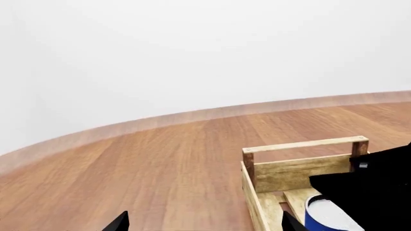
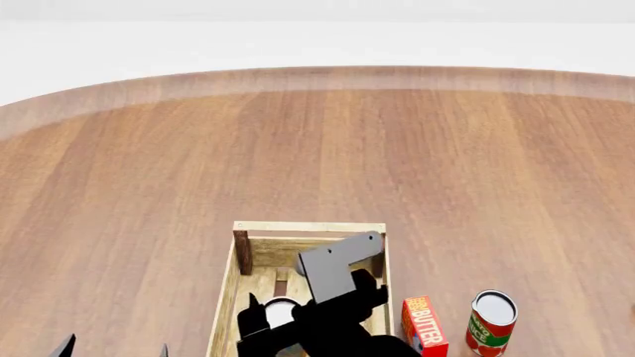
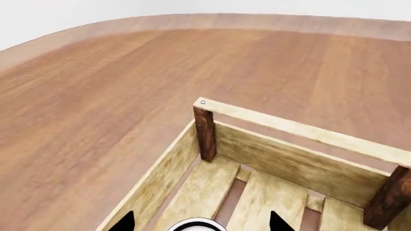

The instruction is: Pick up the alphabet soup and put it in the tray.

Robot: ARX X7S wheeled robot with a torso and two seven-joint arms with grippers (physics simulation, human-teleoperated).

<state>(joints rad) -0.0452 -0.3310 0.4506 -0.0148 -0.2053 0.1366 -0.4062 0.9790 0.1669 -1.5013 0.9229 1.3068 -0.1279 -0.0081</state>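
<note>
The alphabet soup (image 1: 328, 215), one blue can with a pale lid, sits inside the one slatted light-wood tray (image 1: 301, 145), at five o'clock in the left wrist view. In the head view its lid (image 2: 281, 312) lies between the right gripper (image 2: 266, 321) fingers, spread around it; grip unclear. One butter box (image 2: 424, 326), one red can (image 2: 491, 322) at four o'clock. Left gripper (image 2: 114, 348): tips apart, empty. Right wrist view: lid (image 3: 196, 224) at six o'clock.

light: bright, even, no clear source | shadows: almost none, soft only | glare: none | focus: sharp everywhere | edges: no visible distortion
</note>
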